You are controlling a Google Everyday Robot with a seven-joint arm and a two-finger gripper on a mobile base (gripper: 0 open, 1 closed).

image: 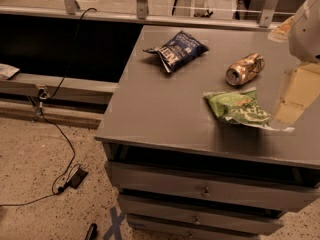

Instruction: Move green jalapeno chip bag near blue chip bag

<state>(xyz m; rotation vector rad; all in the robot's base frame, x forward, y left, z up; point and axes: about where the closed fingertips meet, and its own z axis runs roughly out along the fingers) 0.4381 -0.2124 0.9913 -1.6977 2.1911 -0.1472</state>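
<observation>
Grey drawers (205,189) face me at the front, stacked under a flat cabinet top (150,99), and a black cable (60,134) trails over the speckled floor to the left, well clear of the work.

On the near right part of the top lies the green jalapeno chip bag (236,107). It is flat and crinkled, and its pale edge points toward the right rim. Just beside it on that side hangs the gripper (299,93), a pale tan shape at the edge of view. It is not on the bag, and it is spread wide open. It looks placed to come in at the bag from the right.

Farther back and a little right sits a crushed gold can (245,69) on its side, near the green bag but apart from it. The blue chip bag (176,49) lies crumpled at the far left of the top, well apart from the green one. The straight way between the two bags looks bare, and I judge the can stands just off it, so a wide sweep might clip it. Metal rail posts (142,1) stand beyond.
</observation>
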